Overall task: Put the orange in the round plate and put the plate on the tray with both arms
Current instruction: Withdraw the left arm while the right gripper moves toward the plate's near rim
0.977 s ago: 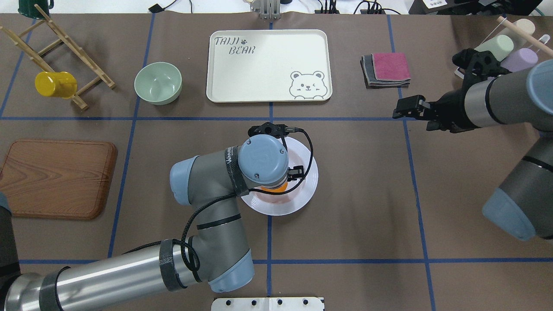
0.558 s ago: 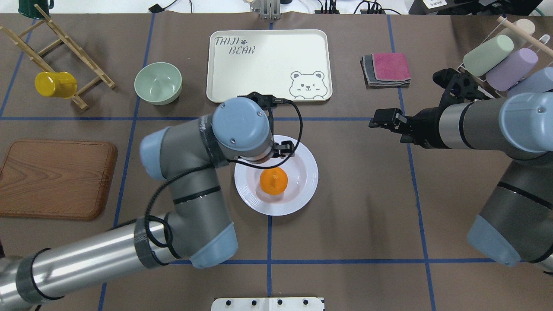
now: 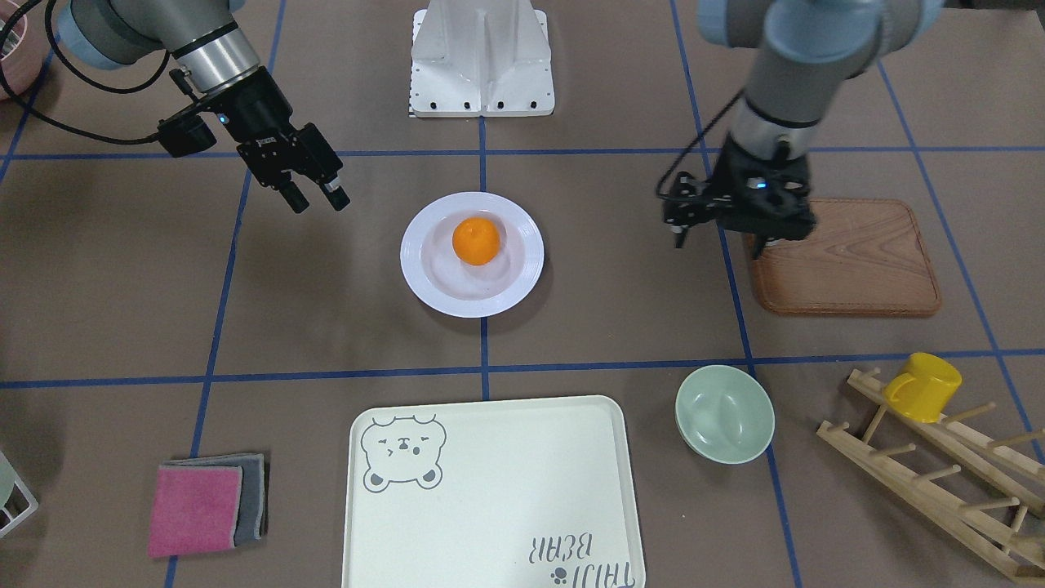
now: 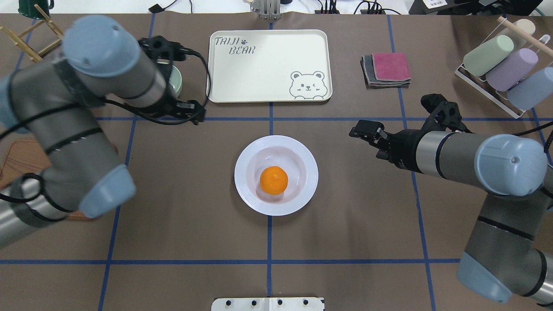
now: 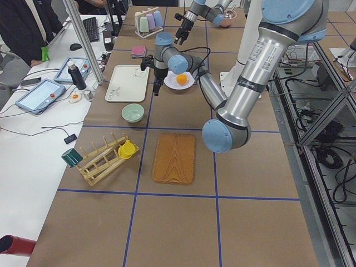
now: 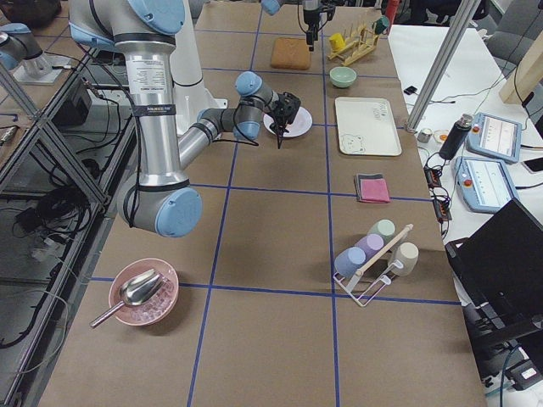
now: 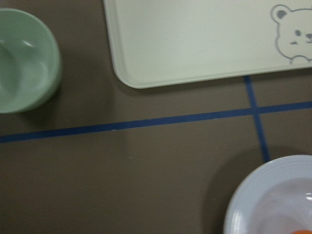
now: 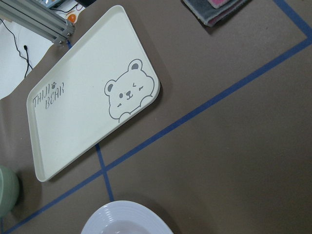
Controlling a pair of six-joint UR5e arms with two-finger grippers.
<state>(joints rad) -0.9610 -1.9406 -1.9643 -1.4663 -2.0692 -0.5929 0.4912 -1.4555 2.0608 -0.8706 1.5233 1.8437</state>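
The orange (image 4: 274, 180) (image 3: 476, 240) lies free in the sunken centre of the round white plate (image 4: 309, 186) (image 3: 427, 282), mid-table. The cream bear tray (image 4: 268, 60) (image 3: 490, 498) sits beyond the plate, with nothing on it. My left gripper (image 4: 194, 115) (image 3: 717, 241) hangs open and holds nothing, to the plate's left, near the tray's front-left corner. My right gripper (image 4: 359, 130) (image 3: 318, 200) is open too and holds nothing, right of the plate and a short way off its rim. The left wrist view shows the tray corner (image 7: 195, 44) and the plate's rim (image 7: 263, 195).
A pale green bowl (image 3: 725, 412) stands left of the tray, partly hidden by my left arm in the overhead view. A wooden board (image 3: 849, 261) lies at the left. Folded cloths (image 4: 386, 69) and a cup rack (image 4: 501, 60) are at the right, and a yellow mug (image 3: 922, 384) hangs on a wooden rack.
My left arm lifted off the plate and swung far-left toward the tray's corner, leaving the orange lying in the plate. My right gripper moved in toward the plate.
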